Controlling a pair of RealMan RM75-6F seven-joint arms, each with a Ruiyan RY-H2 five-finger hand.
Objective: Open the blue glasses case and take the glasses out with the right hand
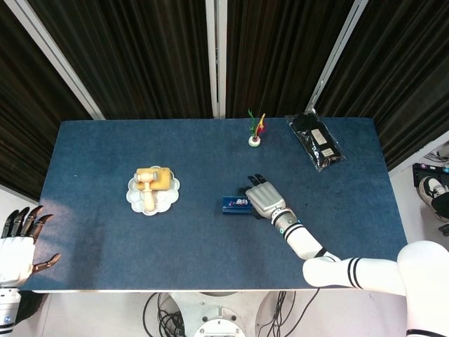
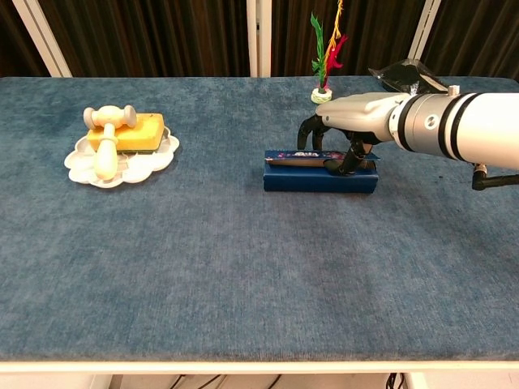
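Chest view shows the right robot hand [image 2: 345,134] curled over the blue glasses case [image 2: 319,171] mid-tabletop [image 2: 243,267], fingertips prying its barely raised lid, which might snap shut if they slip
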